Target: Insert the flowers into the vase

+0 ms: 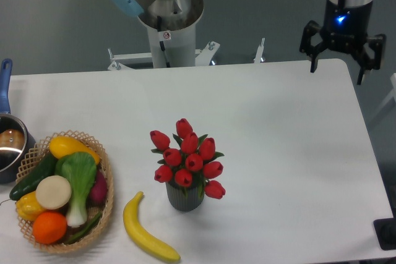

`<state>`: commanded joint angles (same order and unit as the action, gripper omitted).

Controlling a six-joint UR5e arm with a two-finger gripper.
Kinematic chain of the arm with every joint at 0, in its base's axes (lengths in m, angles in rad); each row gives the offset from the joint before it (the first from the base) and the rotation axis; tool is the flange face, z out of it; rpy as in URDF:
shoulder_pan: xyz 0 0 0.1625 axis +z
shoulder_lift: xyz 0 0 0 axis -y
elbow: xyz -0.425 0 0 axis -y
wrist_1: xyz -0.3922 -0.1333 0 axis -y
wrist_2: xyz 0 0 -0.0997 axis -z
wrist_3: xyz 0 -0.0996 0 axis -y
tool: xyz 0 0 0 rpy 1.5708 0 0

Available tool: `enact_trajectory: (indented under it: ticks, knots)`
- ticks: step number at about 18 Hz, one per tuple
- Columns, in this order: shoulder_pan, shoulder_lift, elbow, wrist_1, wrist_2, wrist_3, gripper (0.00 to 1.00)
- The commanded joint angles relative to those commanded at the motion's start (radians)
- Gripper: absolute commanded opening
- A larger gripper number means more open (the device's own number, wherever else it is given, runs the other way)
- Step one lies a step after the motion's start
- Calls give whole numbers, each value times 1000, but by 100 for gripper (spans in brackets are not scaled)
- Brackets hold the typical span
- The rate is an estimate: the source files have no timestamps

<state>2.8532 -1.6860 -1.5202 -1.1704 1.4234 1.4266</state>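
Note:
The flowers (187, 159), a bunch of red tulip buds with green leaves, stand upright in the vase (184, 198), a small dark grey ribbed cylinder on the white table's front middle. The buds spread wider than the vase and hide its mouth. My gripper (337, 69) hangs high over the table's far right corner, far from the flowers. Its fingers are spread apart and hold nothing.
A yellow banana (146, 229) lies just left of the vase. A wicker basket (106, 180) full of vegetables and fruit sits at the front left. A pot (8, 145) with a blue handle is at the left edge. The arm's base (167, 29) stands behind the table.

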Motion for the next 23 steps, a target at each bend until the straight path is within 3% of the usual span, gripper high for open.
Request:
enact_trajectory:
  ticks: [23]
  knots:
    - [-40,25,-14,-5,8,-8,100]
